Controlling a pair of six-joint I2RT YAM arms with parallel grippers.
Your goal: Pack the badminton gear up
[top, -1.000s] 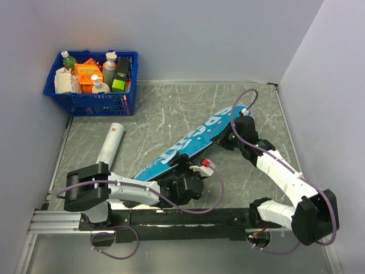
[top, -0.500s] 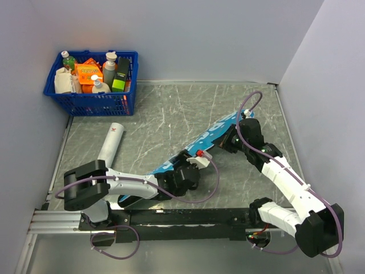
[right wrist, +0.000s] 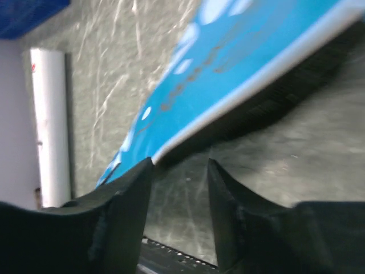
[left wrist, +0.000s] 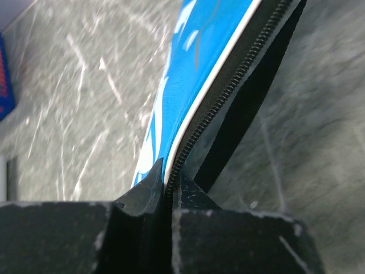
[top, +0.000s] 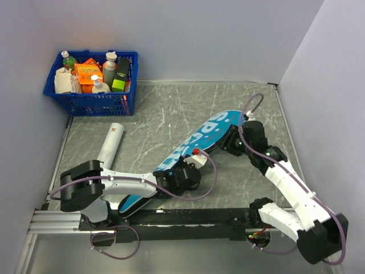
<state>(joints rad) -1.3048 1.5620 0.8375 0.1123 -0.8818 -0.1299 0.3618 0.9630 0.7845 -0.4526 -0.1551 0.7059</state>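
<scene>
Both arms reach inward over the table [top: 171,108] to the teal cover [top: 217,128], which stretches diagonally across the middle. Your left end effector [left wrist: 169,171] pinches the cover's zipper edge about midway along. Your right end effector [right wrist: 179,165] stands spread at the wide end. The white tube [top: 110,142] lies well left of the cover, and bare table runs behind it to the blue basket [top: 91,103].

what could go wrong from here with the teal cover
1. The left gripper is shut on only the thin zipper edge of the teal cover. A pull could make it slip out or strain the zipper.
2. The right gripper is open beside the cover's wide end and holds nothing, so that end may sag or swing during a pull.
</scene>
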